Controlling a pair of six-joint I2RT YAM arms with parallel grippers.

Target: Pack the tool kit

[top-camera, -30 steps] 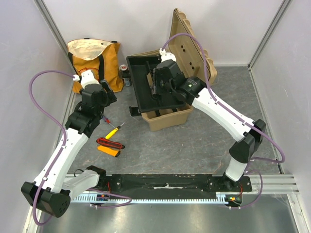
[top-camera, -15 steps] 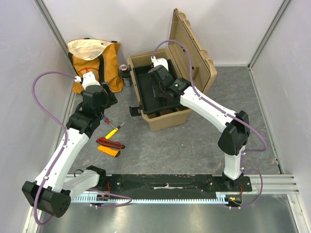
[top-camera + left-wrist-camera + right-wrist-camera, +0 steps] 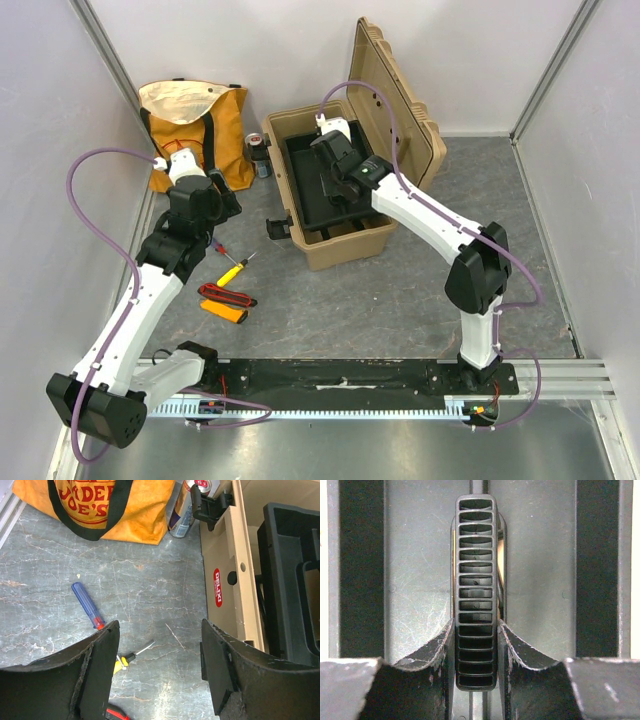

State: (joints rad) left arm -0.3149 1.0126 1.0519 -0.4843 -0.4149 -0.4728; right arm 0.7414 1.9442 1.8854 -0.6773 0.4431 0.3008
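Observation:
The tan toolbox stands open, its ribbed lid upright behind it. The black inner tray sits inside the box. My right gripper is shut on the tray's ribbed black handle, and it shows over the tray middle in the top view. My left gripper hangs open and empty above the floor, left of the toolbox wall. Below it lie a red-blue screwdriver, a yellow-handled screwdriver and an orange-black meter.
An orange-and-cream tote bag leans in the back left corner. A drinks can stands between it and the toolbox. Grey walls close in the left, back and right sides. A black latch sticks out at the box's front left.
My right arm carried the black tray slightly right from a tilted, overhanging pose and lowered it level into the toolbox. The left arm has stayed where it was.

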